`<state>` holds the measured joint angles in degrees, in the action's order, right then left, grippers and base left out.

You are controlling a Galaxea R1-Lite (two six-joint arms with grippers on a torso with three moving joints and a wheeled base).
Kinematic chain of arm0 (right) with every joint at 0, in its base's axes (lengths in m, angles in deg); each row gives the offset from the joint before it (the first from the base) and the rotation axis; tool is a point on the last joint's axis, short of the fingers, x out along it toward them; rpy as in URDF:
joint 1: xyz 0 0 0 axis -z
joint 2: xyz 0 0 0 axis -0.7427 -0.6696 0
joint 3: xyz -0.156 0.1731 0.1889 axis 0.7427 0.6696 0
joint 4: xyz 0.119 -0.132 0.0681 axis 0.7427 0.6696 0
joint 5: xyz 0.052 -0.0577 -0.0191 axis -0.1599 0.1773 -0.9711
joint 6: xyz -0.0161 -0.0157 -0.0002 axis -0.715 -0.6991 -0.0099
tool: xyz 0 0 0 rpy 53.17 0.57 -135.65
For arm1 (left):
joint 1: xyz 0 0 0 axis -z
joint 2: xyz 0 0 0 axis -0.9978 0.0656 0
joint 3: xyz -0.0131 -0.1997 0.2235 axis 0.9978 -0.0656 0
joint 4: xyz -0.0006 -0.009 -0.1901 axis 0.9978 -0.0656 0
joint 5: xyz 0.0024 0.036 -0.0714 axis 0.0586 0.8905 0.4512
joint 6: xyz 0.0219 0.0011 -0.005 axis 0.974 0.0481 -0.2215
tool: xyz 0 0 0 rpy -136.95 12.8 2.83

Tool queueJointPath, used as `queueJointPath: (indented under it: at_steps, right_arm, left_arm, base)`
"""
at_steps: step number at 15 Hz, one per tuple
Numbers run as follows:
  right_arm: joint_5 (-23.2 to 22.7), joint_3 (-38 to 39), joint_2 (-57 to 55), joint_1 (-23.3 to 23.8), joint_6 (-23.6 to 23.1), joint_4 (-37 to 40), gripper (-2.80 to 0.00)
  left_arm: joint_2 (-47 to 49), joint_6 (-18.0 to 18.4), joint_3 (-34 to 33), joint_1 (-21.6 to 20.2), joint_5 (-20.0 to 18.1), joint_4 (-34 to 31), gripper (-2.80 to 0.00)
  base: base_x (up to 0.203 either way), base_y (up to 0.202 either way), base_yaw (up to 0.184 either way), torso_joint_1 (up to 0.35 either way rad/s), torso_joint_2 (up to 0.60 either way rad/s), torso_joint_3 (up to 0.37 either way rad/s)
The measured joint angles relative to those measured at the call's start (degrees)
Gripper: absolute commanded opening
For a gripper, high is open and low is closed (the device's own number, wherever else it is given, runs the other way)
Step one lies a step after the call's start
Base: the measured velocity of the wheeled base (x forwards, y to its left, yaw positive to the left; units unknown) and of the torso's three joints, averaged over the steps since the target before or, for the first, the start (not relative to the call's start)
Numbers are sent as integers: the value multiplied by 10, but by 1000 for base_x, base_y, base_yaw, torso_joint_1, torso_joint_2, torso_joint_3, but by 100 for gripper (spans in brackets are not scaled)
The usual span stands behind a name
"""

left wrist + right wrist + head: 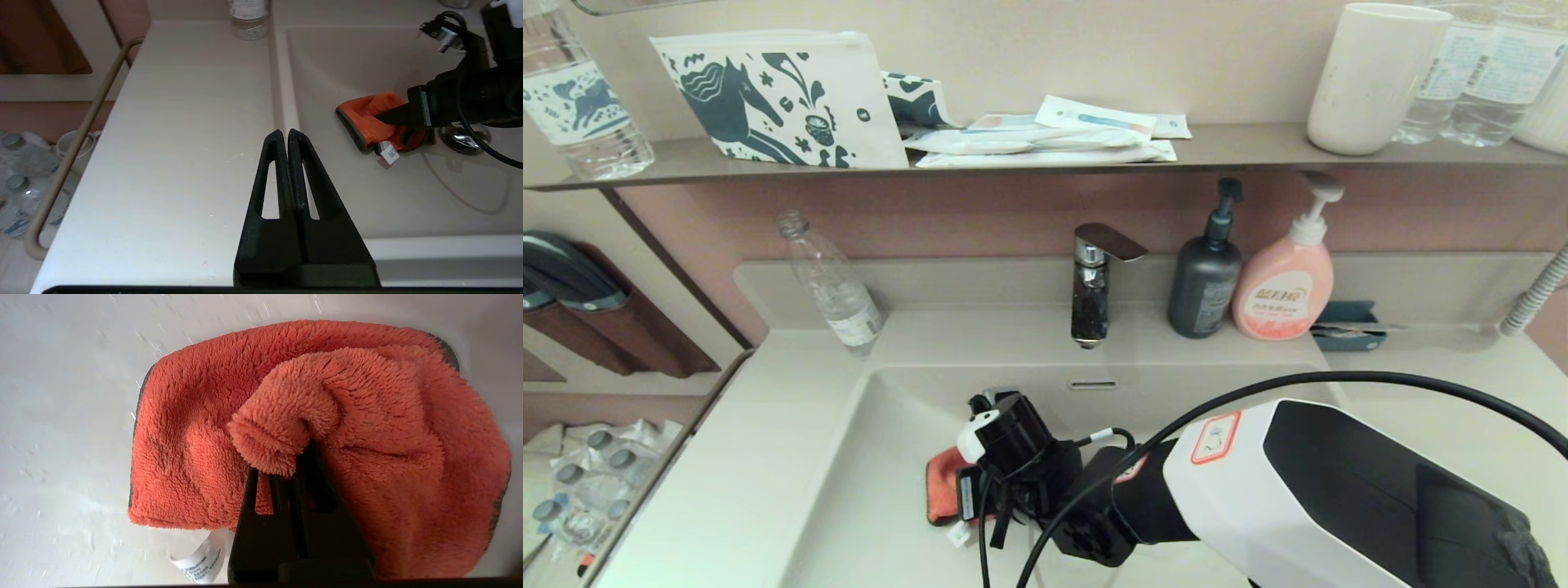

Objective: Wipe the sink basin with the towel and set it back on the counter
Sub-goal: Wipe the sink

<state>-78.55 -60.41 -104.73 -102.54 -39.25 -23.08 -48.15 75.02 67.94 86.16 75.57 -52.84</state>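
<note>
Fingers of our right gripper [292, 467] pinch one fluffy fold of the towel [196, 457], which lies on the sink basin [343, 53] floor beside the drain plug [463, 139]. Our grip looks shallow; dragging on glossy, droplet-flecked porcelain could pull it free. Our left gripper [284, 134], fingers pressed together, hovers over the counter [184, 122].
</note>
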Motion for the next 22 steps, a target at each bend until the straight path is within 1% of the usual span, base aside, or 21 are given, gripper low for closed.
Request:
queueJointPath:
  at_steps: [1,2,3,4,6,7,9,11,13,16,17,22]
  right_arm:
    - [2,-7,-6,1,-12,-8,-280]
    - [3,-12,-9,3,-15,-9,-280]
    - [4,-15,-10,7,-19,-9,-280]
    - [8,-16,-11,12,-21,-9,-280]
    - [40,-15,-9,18,-26,-7,-280]
    - [56,-11,-7,23,-37,-5,-280]
    - [71,-1,-1,33,-53,-4,-280]
    - [83,17,10,43,-57,-2,-280]
    - [90,52,29,51,-66,-4,-280]
    - [124,114,61,69,-81,-6,-280]
    - [128,134,73,76,-81,-6,-280]
    - [130,225,130,128,-103,-3,-280]
  left_arm:
    - [0,0,0,0,16,0,-280]
    - [0,0,0,0,8,0,-280]
    - [0,0,0,0,-10,0,-280]
    - [0,0,0,0,-15,0,-280]
    - [0,0,0,0,-15,0,-280]
    - [0,0,0,0,-16,0,-280]
    - [0,0,0,0,-16,0,-280]
    - [0,0,0,0,-15,0,-280]
    - [0,0,0,0,-15,0,-280]
    - [0,0,0,0,-16,0,-280]
    - [0,0,0,0,-15,0,-280]
    - [0,0,0,0,-16,0,-280]
  base:
    - [0,0,0,0,0,0]
    - [0,0,0,0,0,0]
    - [0,0,0,0,0,0]
    - [0,0,0,0,0,0]
    - [0,0,0,0,0,0]
    - [0,0,0,0,0,0]
    - [0,0,0,0,0,0]
    - [0,0,0,0,0,0]
    - [0,0,0,0,0,0]
    - [0,0,0,0,0,0]
    - [0,0,0,0,0,0]
    - [0,0,0,0,0,0]
